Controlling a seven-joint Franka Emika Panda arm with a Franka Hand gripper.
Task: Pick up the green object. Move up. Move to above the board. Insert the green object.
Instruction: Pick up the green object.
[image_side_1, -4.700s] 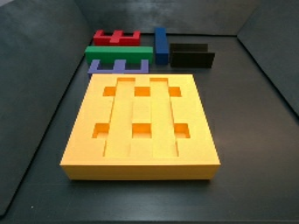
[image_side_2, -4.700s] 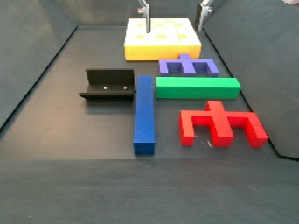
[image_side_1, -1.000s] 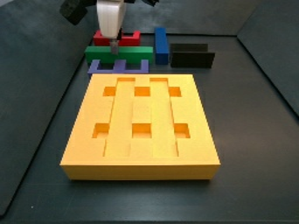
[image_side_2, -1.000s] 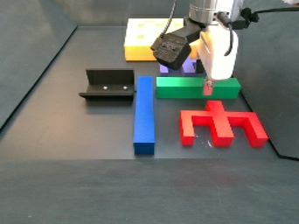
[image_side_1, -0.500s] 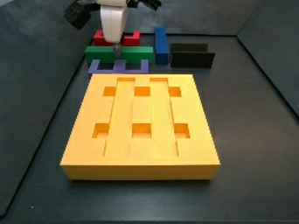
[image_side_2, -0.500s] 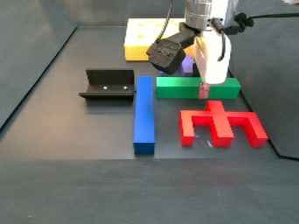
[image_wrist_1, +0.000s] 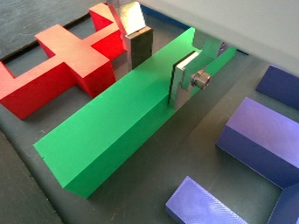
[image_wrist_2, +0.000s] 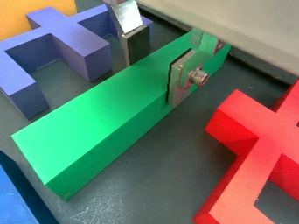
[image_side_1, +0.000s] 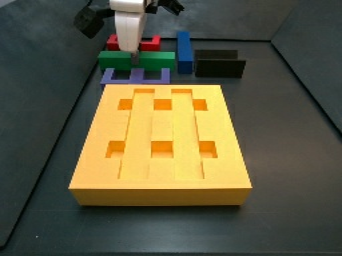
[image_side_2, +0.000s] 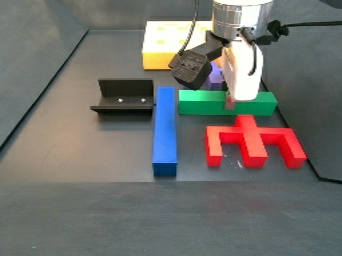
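Your gripper (image_side_2: 235, 98) is down at the green object (image_side_2: 225, 100), its fingers straddling the bar across its narrow width. In both wrist views one silver finger plate (image_wrist_1: 186, 77) stands against one long side of the green object (image_wrist_1: 122, 109) and the opposite finger (image_wrist_1: 138, 42) stands on the far long side, so the bar (image_wrist_2: 117, 118) lies squarely between the pads. The jaws are narrow, about the width of the bar, with the plates at or very near its sides; you cannot tell from these pictures whether they already press on it. The green object lies flat on the floor. Just beside the gripper on one side sits the red piece (image_wrist_1: 65, 61), and on the other side the purple comb-shaped piece (image_wrist_2: 68, 44), both close to the bar. In a side view the blue bar (image_side_2: 164, 128) lies well off to the gripper's side, with the fixture (image_side_2: 123, 97) beyond it. The board (image_side_1: 163, 143) lies apart from the gripper (image_side_1: 127, 47), past the purple piece.
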